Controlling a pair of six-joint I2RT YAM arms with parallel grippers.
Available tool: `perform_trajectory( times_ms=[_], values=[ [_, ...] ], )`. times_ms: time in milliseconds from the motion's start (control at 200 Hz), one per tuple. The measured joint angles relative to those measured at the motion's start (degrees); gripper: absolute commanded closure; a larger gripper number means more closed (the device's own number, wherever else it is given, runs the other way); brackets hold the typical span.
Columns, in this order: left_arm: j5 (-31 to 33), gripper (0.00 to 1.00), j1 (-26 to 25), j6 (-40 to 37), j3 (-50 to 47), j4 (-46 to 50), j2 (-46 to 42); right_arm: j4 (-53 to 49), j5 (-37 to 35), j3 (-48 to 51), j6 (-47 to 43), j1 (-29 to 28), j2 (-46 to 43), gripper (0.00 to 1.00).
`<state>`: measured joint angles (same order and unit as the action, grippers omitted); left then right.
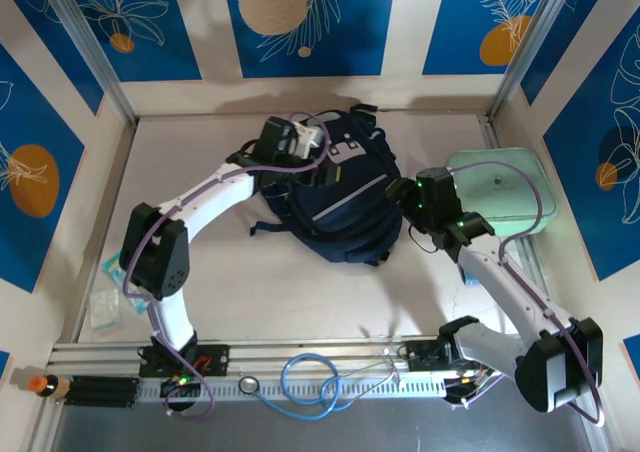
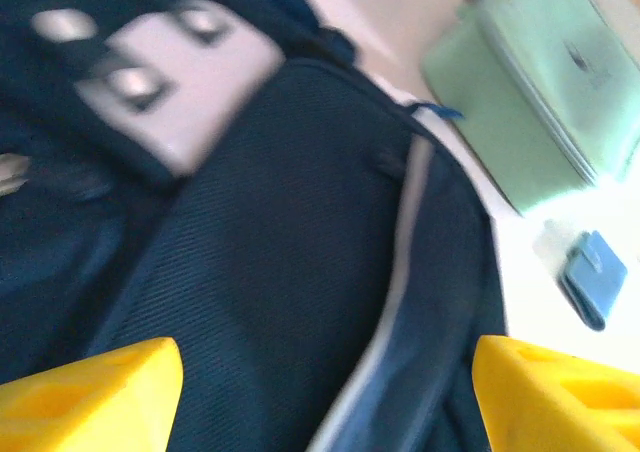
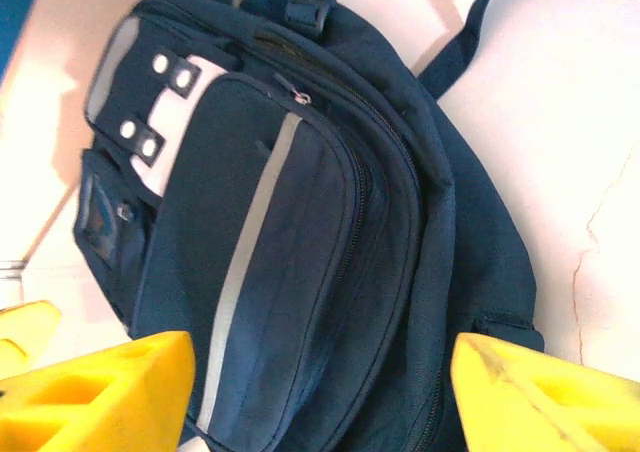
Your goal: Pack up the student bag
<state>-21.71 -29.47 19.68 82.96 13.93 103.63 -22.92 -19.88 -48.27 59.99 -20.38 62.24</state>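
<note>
The student bag, a dark navy backpack with light grey patches and a pale stripe, lies flat mid-table. My left gripper hovers over its upper left part. In the left wrist view its yellow fingers stand wide apart above the bag's front pocket, and the left gripper is open with nothing held. My right gripper sits at the bag's right edge. In the right wrist view the bag lies below the open right gripper, whose fingers hold nothing.
A mint-green case lies right of the bag, seen also as the case in the left wrist view, with a small blue object on the table near it. A pale packet lies at the left wall. Cables run along the front rail.
</note>
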Motion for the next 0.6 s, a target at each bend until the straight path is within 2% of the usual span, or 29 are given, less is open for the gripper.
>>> perform_trajectory(
  times_ms=[145,215,340,600],
  values=[
    [-0.31,0.31,8.83,6.60,-8.81,-4.55,-2.38,0.44,2.56,-0.50,-0.46,-0.68,5.64,0.28],
    [0.02,0.35,11.47,9.25,-12.11,-5.29,-2.56,0.87,3.89,-0.50,-0.42,-1.01,7.48,0.28],
    [-0.46,0.38,13.38,14.75,-15.32,-6.73,-1.77,2.54,6.38,-0.50,-0.42,-1.38,9.81,0.28],
    [-2.89,0.41,14.25,23.87,-14.60,-13.60,4.63,4.81,10.29,-1.25,-0.17,-2.56,13.57,0.28]
  ],
)
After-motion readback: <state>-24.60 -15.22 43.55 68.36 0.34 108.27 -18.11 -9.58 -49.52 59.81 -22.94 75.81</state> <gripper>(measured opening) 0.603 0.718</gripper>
